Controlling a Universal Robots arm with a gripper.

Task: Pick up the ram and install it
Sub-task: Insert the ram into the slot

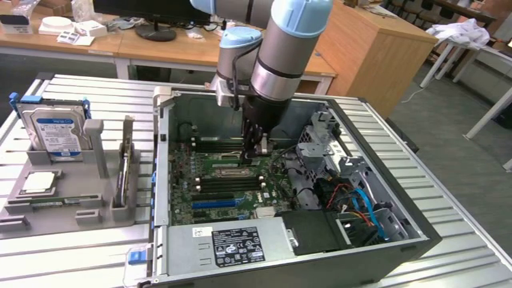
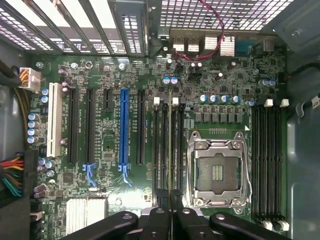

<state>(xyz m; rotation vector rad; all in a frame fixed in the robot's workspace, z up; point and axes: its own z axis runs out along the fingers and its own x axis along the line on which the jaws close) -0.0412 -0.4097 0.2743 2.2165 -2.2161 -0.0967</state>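
In the wrist view the ram (image 2: 170,145) is a thin green strip seen edge-on, running out from between my fingertips. My gripper (image 2: 170,197) is shut on it. The stick lines up with the bank of black memory slots (image 2: 161,145) just beside the silver processor socket (image 2: 216,172). Whether it touches a slot I cannot tell. In the exterior view my gripper (image 1: 254,150) reaches straight down into the open computer case (image 1: 160,180), low over the green motherboard (image 1: 210,180).
A second bank of black slots (image 2: 267,160) lies past the socket, and a blue slot (image 2: 124,127) among the expansion slots. Drive cage and cables (image 1: 360,204) fill the case's right side in the exterior view. A grey tray (image 1: 64,210) holds a hard drive (image 1: 54,129).
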